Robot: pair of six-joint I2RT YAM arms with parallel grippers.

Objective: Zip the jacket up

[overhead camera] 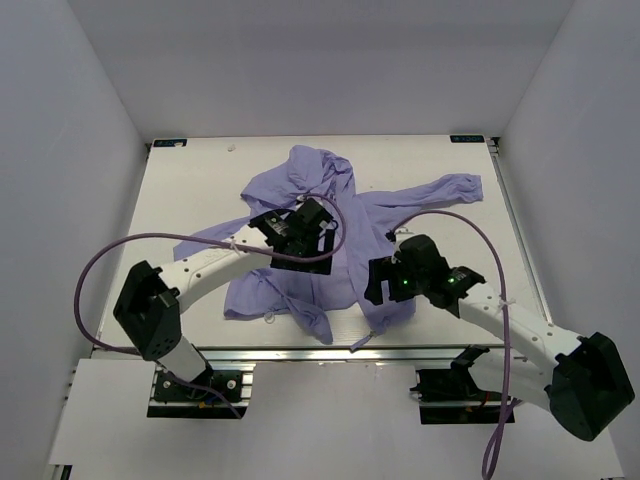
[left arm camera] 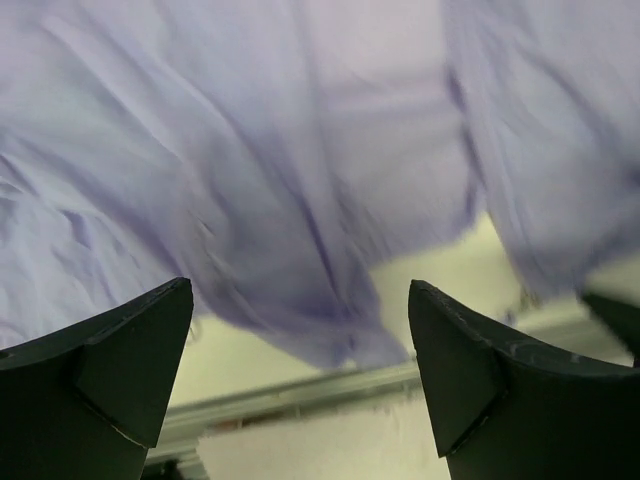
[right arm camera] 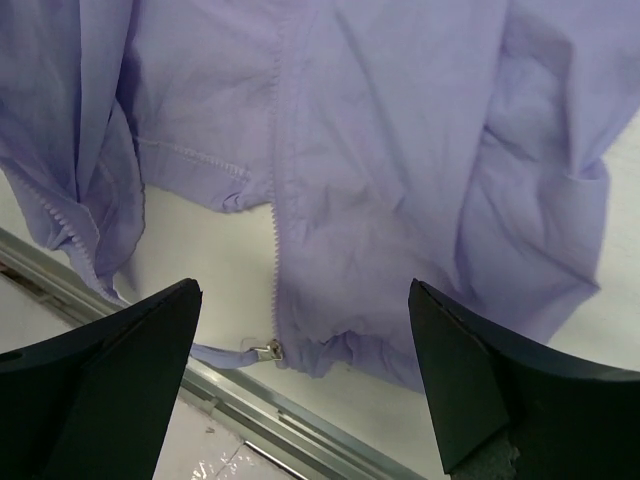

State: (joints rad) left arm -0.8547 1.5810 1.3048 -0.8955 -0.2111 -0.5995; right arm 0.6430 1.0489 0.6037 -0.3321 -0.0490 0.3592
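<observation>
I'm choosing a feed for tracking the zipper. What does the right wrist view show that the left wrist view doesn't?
Right wrist only: the zipper running down the jacket front to its metal pull at the hem, near the table edge. Left wrist only: blurred folds, no zipper discernible. Both: lavender fabric, bare table, the edge rail, and open jaws, on the left gripper and right gripper respectively.

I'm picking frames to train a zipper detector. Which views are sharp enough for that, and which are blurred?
Right wrist view: sharp; on the jacket, the zipper teeth and pull read clearly. Left wrist view: the jacket is smeared, probably motion blur; only the left gripper looks crisp. Top view: even light, soft shadows, no glare, but too far to resolve the zipper.
</observation>
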